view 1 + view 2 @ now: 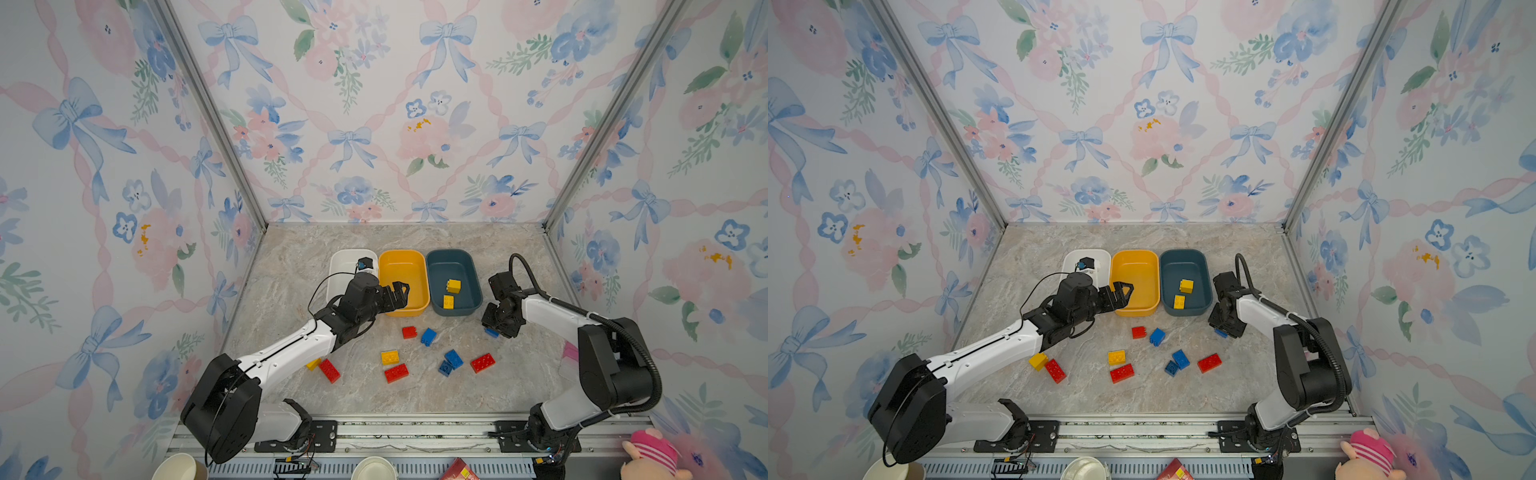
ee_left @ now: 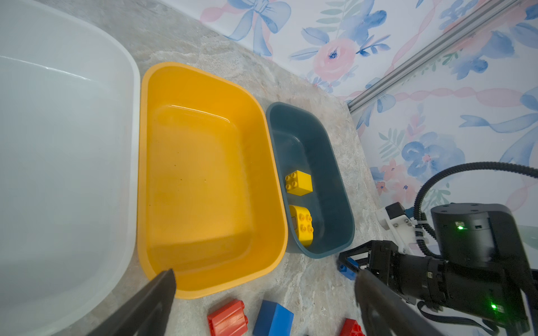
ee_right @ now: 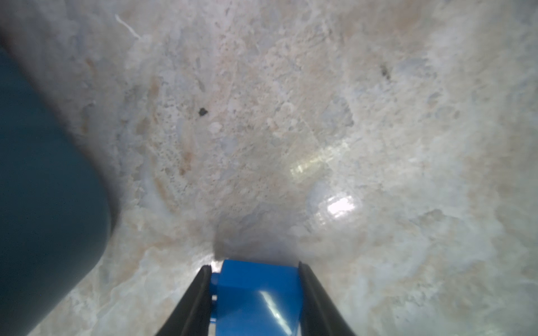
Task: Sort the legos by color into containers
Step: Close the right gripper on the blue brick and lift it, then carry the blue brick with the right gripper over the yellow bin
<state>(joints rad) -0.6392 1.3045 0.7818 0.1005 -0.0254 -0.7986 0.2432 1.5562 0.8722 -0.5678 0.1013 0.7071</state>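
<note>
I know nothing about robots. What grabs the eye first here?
A white tub, a yellow-orange tub and a teal tub stand in a row at the back of the marble table, with two yellow bricks in the teal one. In front lie scattered bricks in red, blue and yellow. The left tool hangs open over the yellow-orange tub's near edge; the right tool pinches a blue brick near the teal tub.

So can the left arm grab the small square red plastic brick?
Probably yes: the open, empty left pincer hangs over the yellow-orange plastic tub, and the red brick lies close by, uncovered.
</note>
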